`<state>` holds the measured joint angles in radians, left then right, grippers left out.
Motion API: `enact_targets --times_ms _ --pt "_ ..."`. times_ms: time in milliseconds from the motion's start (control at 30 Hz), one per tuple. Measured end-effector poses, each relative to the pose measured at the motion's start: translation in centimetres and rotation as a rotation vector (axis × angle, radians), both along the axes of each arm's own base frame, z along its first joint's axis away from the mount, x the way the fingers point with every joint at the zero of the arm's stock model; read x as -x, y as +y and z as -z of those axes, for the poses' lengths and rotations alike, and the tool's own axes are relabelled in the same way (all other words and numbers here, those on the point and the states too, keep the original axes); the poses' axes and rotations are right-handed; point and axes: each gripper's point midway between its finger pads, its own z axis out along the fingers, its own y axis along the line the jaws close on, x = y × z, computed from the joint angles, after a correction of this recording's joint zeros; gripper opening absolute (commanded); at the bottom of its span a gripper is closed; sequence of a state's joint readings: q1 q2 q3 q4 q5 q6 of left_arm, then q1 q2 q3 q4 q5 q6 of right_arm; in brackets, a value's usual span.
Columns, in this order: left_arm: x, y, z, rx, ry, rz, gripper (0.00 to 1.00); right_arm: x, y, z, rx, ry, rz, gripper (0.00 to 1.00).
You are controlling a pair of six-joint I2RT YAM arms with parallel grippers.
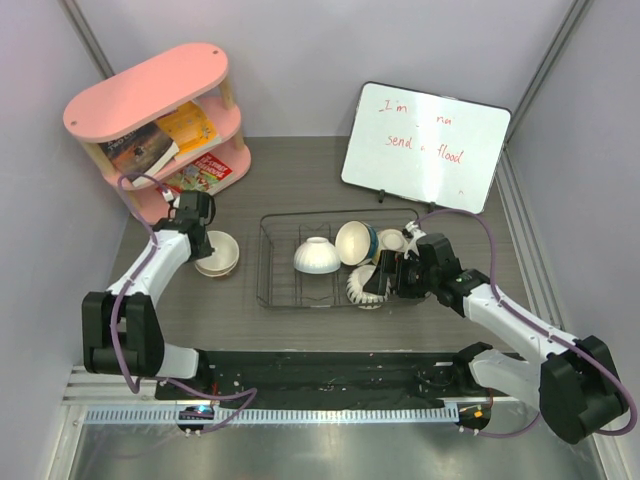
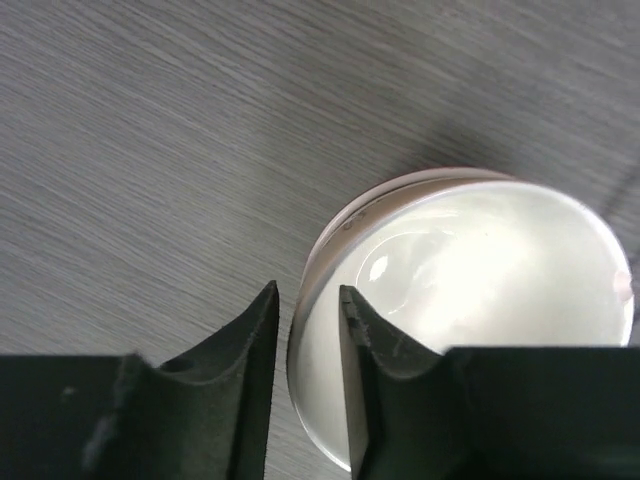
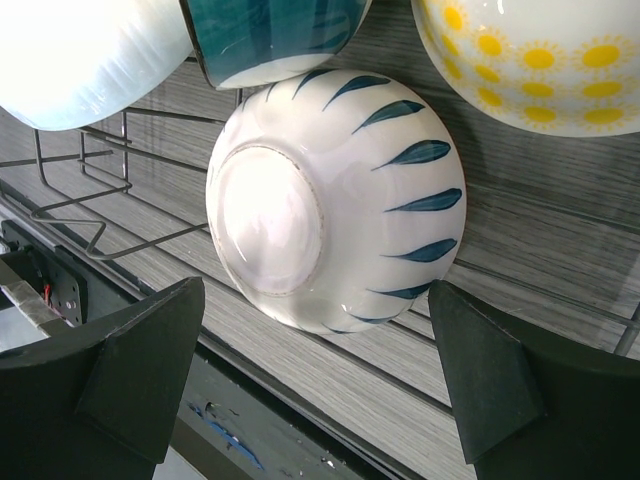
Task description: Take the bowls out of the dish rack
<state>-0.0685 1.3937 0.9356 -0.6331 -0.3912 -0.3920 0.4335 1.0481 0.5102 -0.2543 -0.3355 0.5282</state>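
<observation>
There are 6 bowls [image 1: 316, 256], 4 of them in the 1 black wire dish rack [image 1: 280, 292] and 2 out on the table [image 1: 300, 185], plus 1 pink shelf [image 1: 145, 88], 1 whiteboard [image 1: 425, 145] and 2 robot arms [image 1: 160, 265].

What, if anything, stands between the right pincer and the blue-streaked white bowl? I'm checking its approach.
Nothing visible does: the right pincer stands open facing the blue-streaked bowl, whose base points straight at it.

dish rack [image 1: 275, 290]: centre, bowls [image 1: 318, 256] inside | two stacked bowls: left of it | shelf [image 1: 150, 85]: behind-left | whiteboard [image 1: 425, 145]: behind-right
</observation>
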Motion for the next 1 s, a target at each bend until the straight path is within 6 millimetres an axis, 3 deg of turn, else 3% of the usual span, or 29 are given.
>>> enact_targets --times_ms 100,500,567,667,733,833,933,1000 --pt "-0.4 0.1 -0.5 -0.006 -0.019 -0.007 0.51 0.0 0.0 0.2 0.003 0.007 -0.001 1.0" --pt "-0.3 0.7 -1.8 -0.033 -0.047 -0.03 0.48 0.1 0.0 0.6 0.01 0.026 -0.002 1.0" --pt "-0.3 0.7 -3.1 -0.049 -0.088 -0.03 0.49 0.1 -0.1 0.6 0.013 0.026 0.002 1.0" --pt "-0.5 0.4 -7.1 -0.074 -0.196 -0.007 0.5 -0.1 -0.4 0.3 0.021 0.01 0.018 1.0" --pt "-1.3 -0.3 -11.3 -0.062 -0.316 0.016 0.5 -0.2 -0.7 -0.4 0.028 -0.019 0.037 1.0" --pt "-1.7 -1.0 -15.5 -0.037 -0.447 0.04 0.5 -1.2 -1.3 -2.8 0.037 -0.091 0.085 0.98" --pt "-1.1 -1.1 -16.0 -0.024 -0.476 0.051 0.5 -3.3 -2.0 -6.1 0.07 -0.173 0.139 0.97" --pt "-0.6 -1.3 -14.1 -0.019 -0.436 0.062 0.5 -4.7 -2.0 -7.9 0.083 -0.21 0.151 0.97"
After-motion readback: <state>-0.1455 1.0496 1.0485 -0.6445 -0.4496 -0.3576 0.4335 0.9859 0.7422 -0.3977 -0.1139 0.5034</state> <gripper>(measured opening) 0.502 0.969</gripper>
